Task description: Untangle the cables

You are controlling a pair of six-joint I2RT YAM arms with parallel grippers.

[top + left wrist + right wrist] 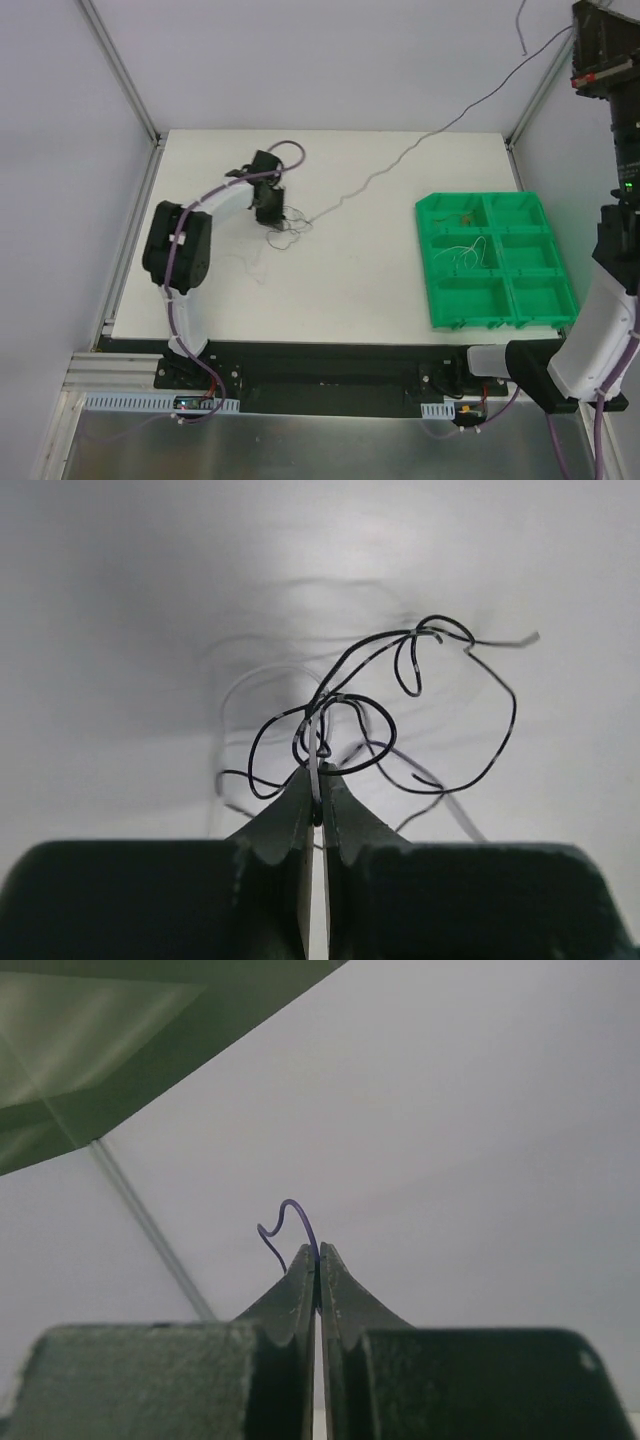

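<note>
Top external: left hand [272, 212] pinches cables [288, 230], well inside table [350, 275] edges.

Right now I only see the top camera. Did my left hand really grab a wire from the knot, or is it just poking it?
Observer: It grabbed. The left wrist camera shows your left hand pinched shut at the near edge of the cables.
Child: Which wire is it?
Observer: A pale strand runs between the fingers; the loops around it are black.
Child: Is my other hand empty?
Observer: No. The right hand is shut on a thin purple wire curl, pointing at the wall.
</note>
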